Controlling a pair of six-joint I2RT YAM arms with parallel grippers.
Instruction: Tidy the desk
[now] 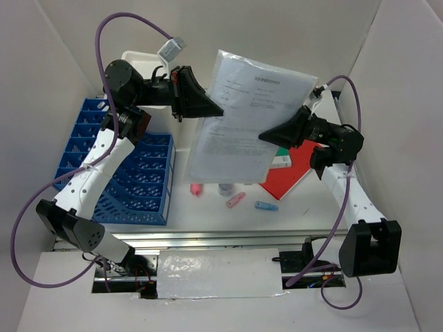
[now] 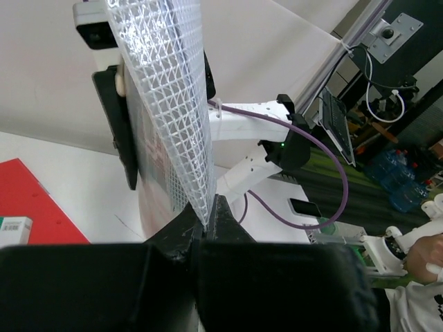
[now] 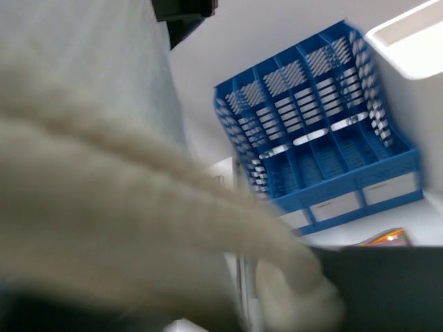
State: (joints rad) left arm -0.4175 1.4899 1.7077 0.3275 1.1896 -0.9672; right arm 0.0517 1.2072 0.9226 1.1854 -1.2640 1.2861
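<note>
White worktop [image 1: 304,200] is lying beneath both arms, carrying a blue file tray [image 1: 138,187] on its left side. Above it, a plastic sleeve [image 1: 242,117] with a printed page is hanging in the air. The left pincer [image 1: 211,109] is pinching its left edge tight, and the right pincer [image 1: 266,136] is closing on the opposite side. To file it well, the left pincer should probably be letting go next, leaving the sheet to the right one.

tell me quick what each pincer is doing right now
Left pincer: closed on the sleeve, at its left edge.
Right pincer: looks to be closing on the sleeve's right side; its own wrist view is too blurred to confirm.
</note>
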